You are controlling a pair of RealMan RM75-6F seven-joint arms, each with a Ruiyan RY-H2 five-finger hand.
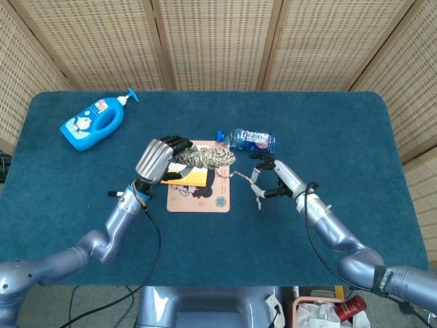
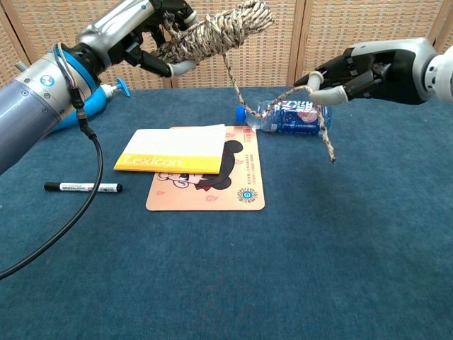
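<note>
The left hand [image 2: 159, 32] is gripping a bundle of braided rope [image 2: 212, 32], fingers wrapped around one end of the coil, and is holding it in the air above the mouse pad [image 2: 237, 191]. A loose strand is running down from the bundle and across to the right hand [image 2: 347, 74], which is pinching it between thumb and fingertips while the free end is dangling below, in front of the water bottle [image 2: 294, 117]. In the head view the coil [image 1: 203, 158] is hanging over the far part of the mouse pad, with the right hand [image 1: 273, 179] off to the pad's right side, near the bottle [image 1: 249, 140].

Judging by how things lie, the unwinding is at an early stage: only one short length is paid out between the hands, and most of the rope is sitting wound in the bundle. The bulk of the work looks left to do.

A yellow-and-white Lexicon box [image 2: 173, 152] is lying on the pad's left part, a black marker [image 2: 81, 188] is resting left of the pad, and a blue pump bottle [image 1: 92, 123] is lying well beyond it, toward the far left corner of the table [image 1: 328, 116].
</note>
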